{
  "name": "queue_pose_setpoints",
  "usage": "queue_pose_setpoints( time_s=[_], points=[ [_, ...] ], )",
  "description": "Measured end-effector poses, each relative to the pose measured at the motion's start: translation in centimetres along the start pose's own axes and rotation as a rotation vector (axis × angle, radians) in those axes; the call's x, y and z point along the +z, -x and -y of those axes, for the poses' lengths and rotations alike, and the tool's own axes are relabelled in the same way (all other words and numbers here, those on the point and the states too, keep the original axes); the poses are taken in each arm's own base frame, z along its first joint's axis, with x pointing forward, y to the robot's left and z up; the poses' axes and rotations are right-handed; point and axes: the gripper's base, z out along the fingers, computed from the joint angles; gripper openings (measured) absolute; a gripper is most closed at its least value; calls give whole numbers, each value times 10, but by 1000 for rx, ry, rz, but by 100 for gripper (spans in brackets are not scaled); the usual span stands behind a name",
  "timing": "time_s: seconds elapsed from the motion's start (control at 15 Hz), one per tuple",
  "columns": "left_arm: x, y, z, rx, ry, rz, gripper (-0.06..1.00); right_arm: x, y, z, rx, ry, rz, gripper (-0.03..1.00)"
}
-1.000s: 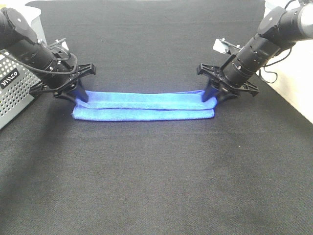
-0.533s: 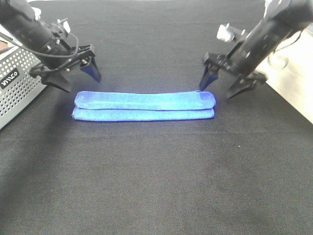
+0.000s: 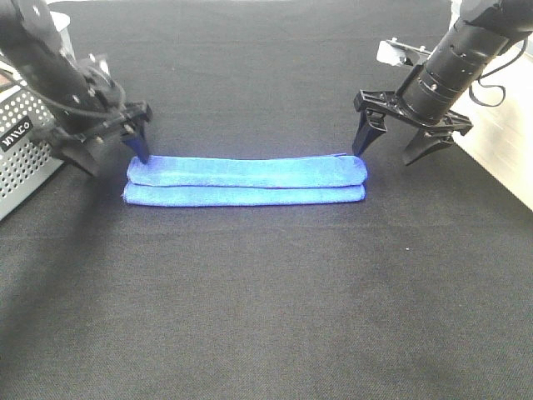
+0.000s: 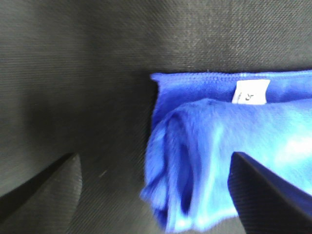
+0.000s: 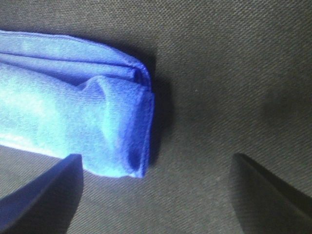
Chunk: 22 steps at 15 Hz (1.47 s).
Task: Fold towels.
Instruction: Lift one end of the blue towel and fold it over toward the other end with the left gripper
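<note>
Left hand (image 3: 115,160) and right hand (image 3: 384,157) spread empty beside the folded towel (image 3: 246,179); basket (image 3: 25,158) interior unseen.

On the left wrist camera I lose the towel (image 4: 219,141) past the picture's edge. Its nearest fold is blurred, and the print on its white tag (image 4: 251,91) is too small for me to read. The high camera's left edge cuts off the grey basket (image 3: 21,158).
</note>
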Motion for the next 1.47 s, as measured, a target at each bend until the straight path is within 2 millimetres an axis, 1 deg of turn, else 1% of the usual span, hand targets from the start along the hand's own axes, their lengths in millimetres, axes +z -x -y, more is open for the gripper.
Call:
queue_pose_setpoints(
  time_s=[0.13,0.2,0.33,0.47,0.53,0.6,0.67,0.73,0.8,0.87,0.93,1.0,1.07,1.13,1.27,1.33,1.47],
  points=[
    [16,-3,-1,-9,-37,-30,77,0,1,1,-5,-9,14,77],
    [20,-3,0,-13,-61,-34,75,0,2,1,-5,-9,19,77],
    [26,-2,3,-27,-108,-24,73,0,2,1,-5,-11,27,77],
    [31,-2,3,-39,-116,-27,72,0,2,1,-6,-12,27,77],
    [32,-2,2,-41,-116,-30,67,0,2,1,-8,-14,27,77],
    [32,-2,2,-41,-116,-30,67,0,2,1,-8,-14,27,77],
    [33,-2,2,-44,-118,-27,61,0,2,1,-8,-14,27,77],
    [34,-2,5,-47,-125,-21,53,0,2,1,-8,-14,27,77],
    [37,-2,7,-49,-130,-15,41,0,2,1,-8,-14,27,77],
    [41,-3,12,-45,-133,-12,23,0,3,1,-8,-15,31,77],
    [41,-3,13,-44,-134,-7,12,0,3,1,-8,-15,34,77],
    [42,-3,14,-43,-134,-8,9,0,3,1,-8,-15,35,77],
    [42,-3,14,-43,-134,-10,9,0,3,1,-8,-15,35,77],
    [40,-3,15,-34,-130,-11,9,0,3,1,-8,-15,35,77],
    [25,-3,17,8,-93,-9,9,0,3,1,-8,-15,35,77],
    [11,-2,17,22,-60,2,9,0,3,1,-8,-15,35,77],
    [-27,1,18,57,33,55,9,0,3,1,-8,-15,34,77]
  ],
)
